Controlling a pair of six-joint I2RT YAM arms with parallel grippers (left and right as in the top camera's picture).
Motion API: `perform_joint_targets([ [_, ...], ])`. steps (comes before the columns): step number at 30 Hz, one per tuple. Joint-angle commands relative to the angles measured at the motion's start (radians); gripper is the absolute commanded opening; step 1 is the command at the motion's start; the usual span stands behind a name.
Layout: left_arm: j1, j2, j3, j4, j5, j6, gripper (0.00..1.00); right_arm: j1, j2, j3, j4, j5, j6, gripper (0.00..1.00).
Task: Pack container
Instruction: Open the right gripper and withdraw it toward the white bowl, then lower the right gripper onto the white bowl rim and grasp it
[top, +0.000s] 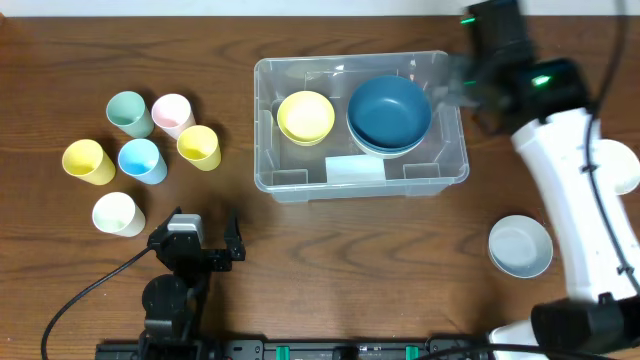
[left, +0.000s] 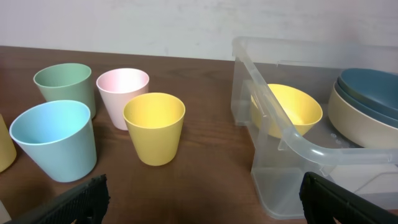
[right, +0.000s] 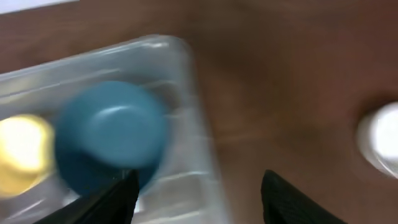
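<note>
The clear container (top: 263, 140) stands mid-table with a pale label at its front. In it lie a yellow bowl (top: 305, 116) and a dark blue bowl (top: 389, 110) stacked on a pale bowl. My right gripper (top: 462, 88) hovers over the container's far right corner. In the blurred right wrist view it (right: 199, 193) is open and empty, above the container wall (right: 193, 93) beside the blue bowl (right: 112, 134). My left gripper (top: 198, 232) is open and empty at the front left. In the left wrist view it (left: 202, 199) faces the container (left: 292, 140) and the cups.
Several cups stand at the left: green (top: 128, 112), pink (top: 172, 113), yellow (top: 199, 146), blue (top: 141, 159), another yellow (top: 87, 161), cream (top: 117, 213). A pale blue bowl (top: 520, 245) and a white bowl (top: 622, 165) sit at the right, by my right arm.
</note>
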Motion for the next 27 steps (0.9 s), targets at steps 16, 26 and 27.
perform_joint_targets([
  [16,0.006,-0.006,-0.015,-0.036,0.011,0.013,0.98,-0.581,0.307,-0.003,-0.048,-0.119,0.006,0.69],
  [26,0.006,-0.006,-0.015,-0.036,0.011,0.013,0.98,-0.662,0.427,-0.003,-0.013,-0.121,-0.065,0.68],
  [27,0.006,-0.006,-0.015,-0.036,0.011,0.013,0.98,-0.668,0.431,-0.003,-0.007,-0.122,-0.068,0.69],
])
